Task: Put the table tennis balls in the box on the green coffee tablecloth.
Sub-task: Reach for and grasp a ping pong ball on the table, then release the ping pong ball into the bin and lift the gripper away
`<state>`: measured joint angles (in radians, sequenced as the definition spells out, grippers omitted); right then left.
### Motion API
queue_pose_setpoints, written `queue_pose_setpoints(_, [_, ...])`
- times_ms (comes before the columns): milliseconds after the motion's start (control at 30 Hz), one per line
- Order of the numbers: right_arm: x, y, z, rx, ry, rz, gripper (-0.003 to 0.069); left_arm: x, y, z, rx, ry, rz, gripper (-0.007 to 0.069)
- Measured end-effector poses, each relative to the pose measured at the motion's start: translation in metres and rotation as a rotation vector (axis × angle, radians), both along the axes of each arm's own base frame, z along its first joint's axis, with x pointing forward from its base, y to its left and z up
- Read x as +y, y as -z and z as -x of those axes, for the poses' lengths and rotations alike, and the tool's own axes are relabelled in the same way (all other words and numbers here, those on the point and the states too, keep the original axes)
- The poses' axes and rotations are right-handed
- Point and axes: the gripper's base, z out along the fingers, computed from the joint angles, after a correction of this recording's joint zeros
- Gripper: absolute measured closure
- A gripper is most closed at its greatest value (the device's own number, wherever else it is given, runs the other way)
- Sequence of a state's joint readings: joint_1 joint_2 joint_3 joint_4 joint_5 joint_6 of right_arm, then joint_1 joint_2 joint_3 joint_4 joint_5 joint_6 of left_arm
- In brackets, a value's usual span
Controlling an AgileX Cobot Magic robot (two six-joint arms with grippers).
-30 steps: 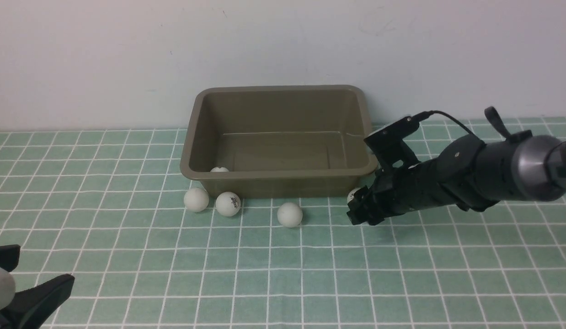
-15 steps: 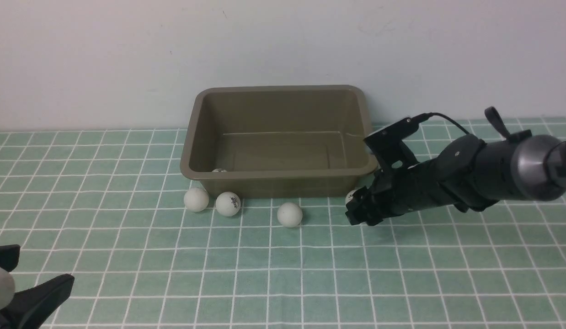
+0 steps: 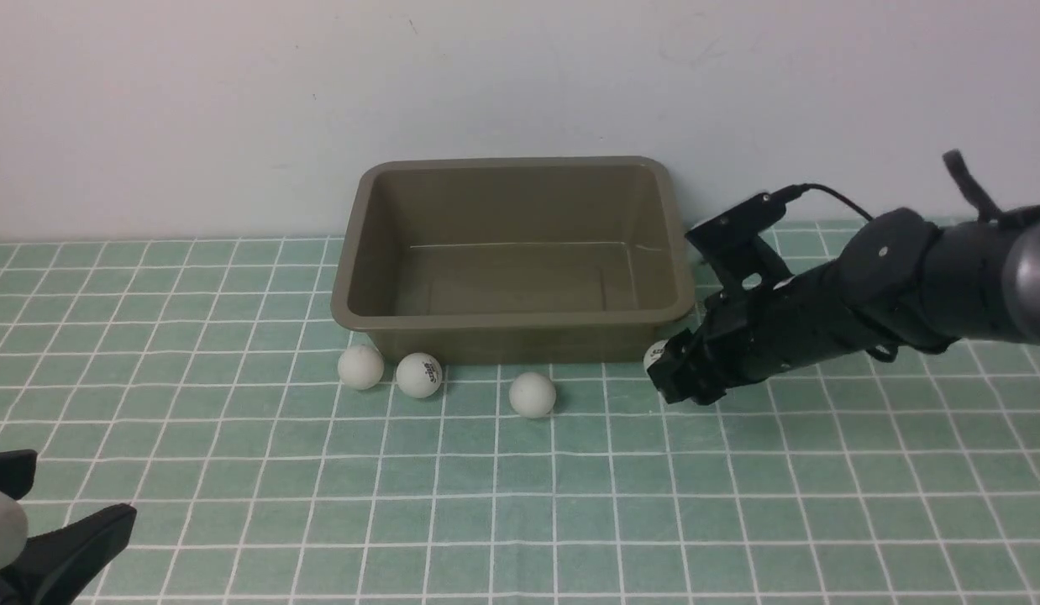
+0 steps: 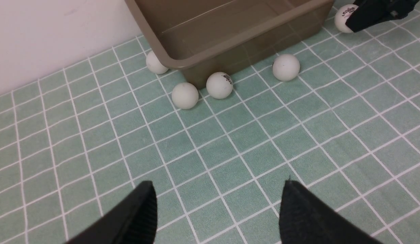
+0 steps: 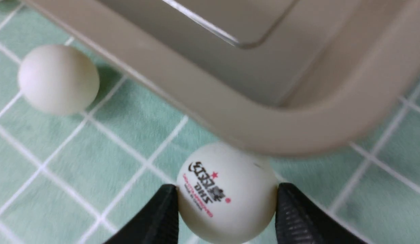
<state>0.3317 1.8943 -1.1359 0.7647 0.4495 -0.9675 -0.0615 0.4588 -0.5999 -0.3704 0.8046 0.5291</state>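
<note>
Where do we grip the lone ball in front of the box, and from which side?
Grip the ball across its widest middle, one jaw on its left and one on its right, coming down from above. It is a smooth sphere, so only that line holds. The cloth is bare on both sides; the box wall stands close behind it.

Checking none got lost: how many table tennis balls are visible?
5. One ball in the right hand; three on the cloth before the box's front wall; one tucked under its left rim. None shows inside; its front wall may hide one.
</note>
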Motion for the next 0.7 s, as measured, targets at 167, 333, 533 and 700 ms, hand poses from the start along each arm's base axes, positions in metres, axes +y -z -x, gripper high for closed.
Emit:
queue_pose_setpoints(167, [-0.017, -0.009, 0.008, 0.078, -0.030, 0.047, 0.0321, 0.000, 0.000, 0.000, 0.000, 0.000, 0.000, 0.0186])
queue_pose_setpoints(333, [-0.016, -0.032, 0.019, 0.081, -0.080, 0.034, 0.0321, 0.000, 0.000, 0.000, 0.000, 0.000, 0.000, 0.0186])
queue_pose_setpoints(533, [-0.006, -0.076, 0.023, -0.066, -0.118, -0.079, 0.0321, 0.000, 0.000, 0.000, 0.000, 0.000, 0.000, 0.0186])
queue_pose_setpoints(700, [0.005, -0.104, -0.004, -0.177, -0.090, -0.173, 0.0321, 0.000, 0.000, 0.000, 0.000, 0.000, 0.000, 0.0186])
